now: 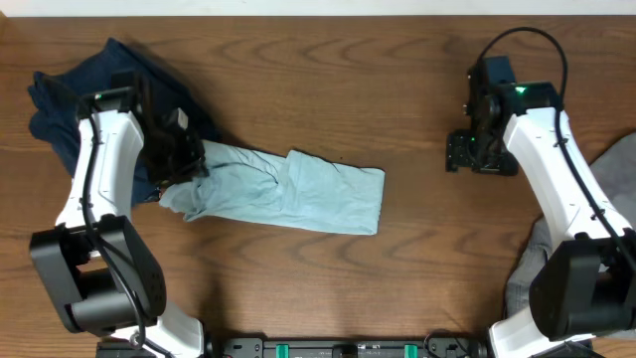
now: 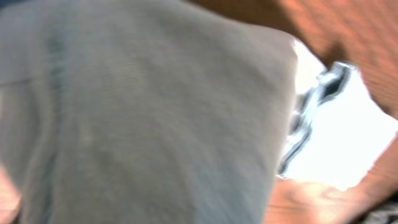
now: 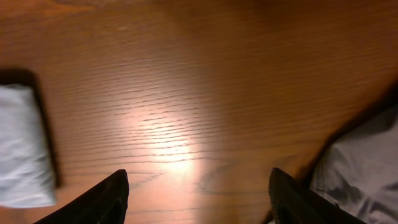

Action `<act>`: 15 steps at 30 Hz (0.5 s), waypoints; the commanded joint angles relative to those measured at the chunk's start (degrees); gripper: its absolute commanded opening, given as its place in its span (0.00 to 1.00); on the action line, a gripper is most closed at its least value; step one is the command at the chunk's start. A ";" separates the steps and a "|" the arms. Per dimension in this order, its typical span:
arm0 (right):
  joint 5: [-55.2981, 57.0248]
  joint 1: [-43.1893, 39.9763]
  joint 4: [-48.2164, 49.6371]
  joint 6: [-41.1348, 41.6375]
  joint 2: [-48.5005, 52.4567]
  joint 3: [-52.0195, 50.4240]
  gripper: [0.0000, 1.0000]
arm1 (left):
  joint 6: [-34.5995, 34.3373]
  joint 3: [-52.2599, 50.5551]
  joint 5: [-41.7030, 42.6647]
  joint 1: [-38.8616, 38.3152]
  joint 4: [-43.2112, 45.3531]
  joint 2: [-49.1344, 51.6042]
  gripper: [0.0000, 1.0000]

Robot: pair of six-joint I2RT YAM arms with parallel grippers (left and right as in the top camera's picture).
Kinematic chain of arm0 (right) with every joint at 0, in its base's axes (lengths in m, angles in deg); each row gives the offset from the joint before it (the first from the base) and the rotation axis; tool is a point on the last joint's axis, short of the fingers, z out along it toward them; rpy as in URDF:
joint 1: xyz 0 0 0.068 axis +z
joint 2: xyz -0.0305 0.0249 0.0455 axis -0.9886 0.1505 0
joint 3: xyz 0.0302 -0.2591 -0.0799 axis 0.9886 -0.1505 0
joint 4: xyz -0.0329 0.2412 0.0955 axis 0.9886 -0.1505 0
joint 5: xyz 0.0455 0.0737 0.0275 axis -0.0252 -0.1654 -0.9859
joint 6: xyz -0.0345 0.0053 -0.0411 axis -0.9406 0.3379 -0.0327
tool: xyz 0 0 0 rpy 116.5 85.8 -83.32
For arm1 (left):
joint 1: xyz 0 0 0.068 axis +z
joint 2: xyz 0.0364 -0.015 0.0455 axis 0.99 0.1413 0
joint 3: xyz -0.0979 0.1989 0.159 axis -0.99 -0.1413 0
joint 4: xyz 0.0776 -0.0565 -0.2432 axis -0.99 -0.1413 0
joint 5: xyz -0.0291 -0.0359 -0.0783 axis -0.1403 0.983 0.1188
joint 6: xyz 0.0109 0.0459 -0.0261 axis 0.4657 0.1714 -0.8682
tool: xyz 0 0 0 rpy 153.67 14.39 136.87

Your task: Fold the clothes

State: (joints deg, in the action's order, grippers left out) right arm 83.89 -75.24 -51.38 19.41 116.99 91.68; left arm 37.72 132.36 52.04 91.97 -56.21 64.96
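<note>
Light blue garment (image 1: pixel 298 194) lies stretched across the middle of the surface (image 1: pixel 348 80), its left end bunched at the left gripper (image 1: pixel 184 164). Cloth smothers that blurred wrist view, so I can't tell how those jaws stand. Right gripper (image 3: pixel 198 177) hovers over bare wood toward the right edge, jaws spread wide. Dark blue clothes (image 1: pixel 60 99) are heaped in the far left corner, and a grey garment (image 1: pixel 621 164) lies at the right edge.

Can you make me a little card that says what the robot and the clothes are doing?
Light blue garment: lying in a long strip, mid-table
Left pincer: at the garment's left end; open or shut can't be told, hidden by cloth
Right pincer: open, above bare table
Dark blue clothes: heaped at far left
Grey garment: at right edge
</note>
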 commanded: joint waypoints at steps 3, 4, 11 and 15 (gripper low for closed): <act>0.87 -1.27 -0.85 -2.40 -0.11 0.33 0.70 | -5.40 4.37 7.08 -8.41 -0.28 -0.70 0.06; 0.85 -1.27 -0.96 -2.69 -0.11 0.33 0.70 | -6.03 4.39 7.06 -10.43 0.44 -0.72 0.06; 0.85 -1.27 -1.03 -2.67 -0.11 0.31 0.70 | -11.13 4.39 6.86 -27.69 8.68 -0.17 0.06; 0.85 -1.27 -1.07 -2.69 -0.11 0.31 0.70 | -12.90 4.39 2.12 -35.82 11.26 1.11 0.07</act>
State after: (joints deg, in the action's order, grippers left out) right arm 83.97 -76.26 -52.45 17.42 116.99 91.68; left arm 27.49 135.62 57.11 60.32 -45.19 64.96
